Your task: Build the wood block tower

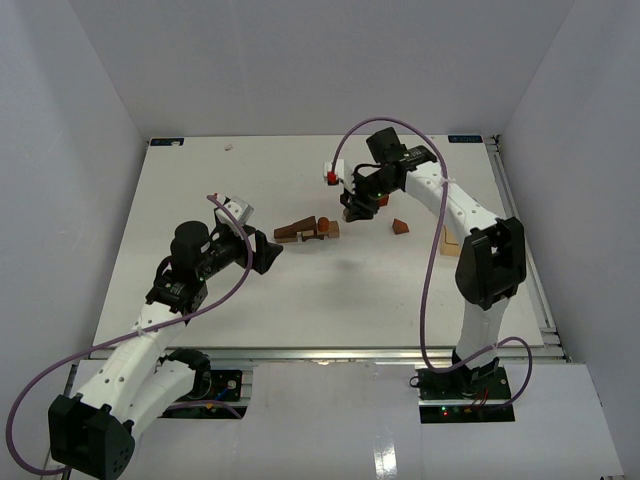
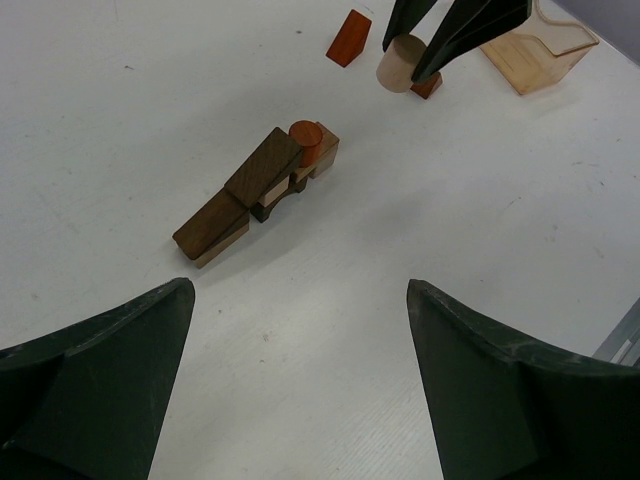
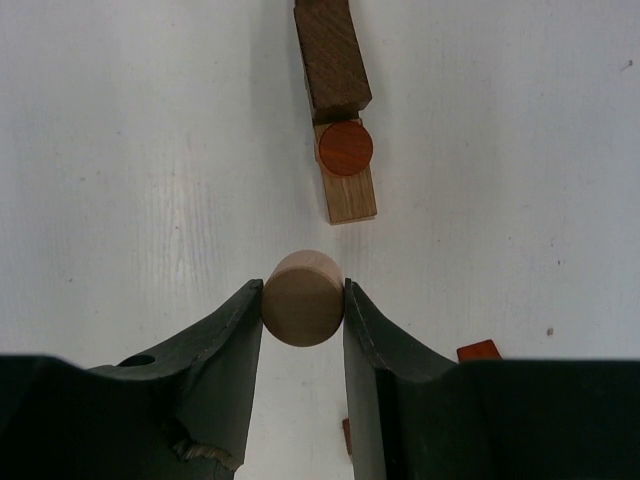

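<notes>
White table (image 1: pixel 300 300), right fingers (image 3: pixel 225 340) gripping tan cylinder (image 3: pixel 303 298) near wood block tower (image 2: pixel 265 190) (left fingers (image 2: pixel 120 350) wide)

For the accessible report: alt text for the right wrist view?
The right gripper holds a pale wooden cylinder end-on over the white table. Beyond it lie an orange-red cylinder, a tan block and a dark brown block, clustered.

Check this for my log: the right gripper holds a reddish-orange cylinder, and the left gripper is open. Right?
The colour is wrong: the right gripper holds a pale tan cylinder, as the right wrist view shows. The left gripper is open.
</notes>
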You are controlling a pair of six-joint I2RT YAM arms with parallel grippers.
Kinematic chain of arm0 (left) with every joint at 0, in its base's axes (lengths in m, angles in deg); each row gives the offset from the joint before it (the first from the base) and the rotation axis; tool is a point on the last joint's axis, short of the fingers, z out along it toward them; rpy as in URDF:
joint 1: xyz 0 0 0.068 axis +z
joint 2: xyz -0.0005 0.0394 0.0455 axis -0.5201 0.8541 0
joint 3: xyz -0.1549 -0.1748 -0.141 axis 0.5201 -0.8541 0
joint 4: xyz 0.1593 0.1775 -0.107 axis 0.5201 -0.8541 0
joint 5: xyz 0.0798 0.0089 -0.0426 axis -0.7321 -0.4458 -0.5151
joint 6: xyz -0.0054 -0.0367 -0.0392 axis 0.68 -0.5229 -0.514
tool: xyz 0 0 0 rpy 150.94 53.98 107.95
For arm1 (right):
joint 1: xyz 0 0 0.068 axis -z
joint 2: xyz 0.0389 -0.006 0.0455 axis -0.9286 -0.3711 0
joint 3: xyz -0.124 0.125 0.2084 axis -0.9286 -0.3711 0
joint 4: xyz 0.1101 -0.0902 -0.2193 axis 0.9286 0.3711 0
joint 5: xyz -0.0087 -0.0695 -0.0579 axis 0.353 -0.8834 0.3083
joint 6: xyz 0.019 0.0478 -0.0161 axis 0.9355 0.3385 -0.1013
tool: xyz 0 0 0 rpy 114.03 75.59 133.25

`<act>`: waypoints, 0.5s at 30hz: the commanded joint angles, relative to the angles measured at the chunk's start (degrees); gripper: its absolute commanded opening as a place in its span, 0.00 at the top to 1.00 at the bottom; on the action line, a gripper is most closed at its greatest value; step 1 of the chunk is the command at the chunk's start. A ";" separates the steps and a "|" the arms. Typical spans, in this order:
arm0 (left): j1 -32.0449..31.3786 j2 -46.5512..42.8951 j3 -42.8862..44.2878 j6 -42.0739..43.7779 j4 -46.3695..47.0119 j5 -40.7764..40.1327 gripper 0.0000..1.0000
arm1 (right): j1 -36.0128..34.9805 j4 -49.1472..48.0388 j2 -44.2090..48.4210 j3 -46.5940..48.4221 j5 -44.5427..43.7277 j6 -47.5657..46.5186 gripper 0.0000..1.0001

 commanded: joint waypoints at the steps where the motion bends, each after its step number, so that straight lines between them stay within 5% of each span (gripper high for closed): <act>1: 0.15 -1.16 1.23 0.20 -0.19 1.32 0.02 | 0.06 8.01 -4.69 6.63 -0.46 -8.07 0.92; 15: 0.15 -1.60 1.32 0.29 -0.20 1.68 0.02 | -1.37 6.51 -12.55 10.74 0.05 -10.33 0.92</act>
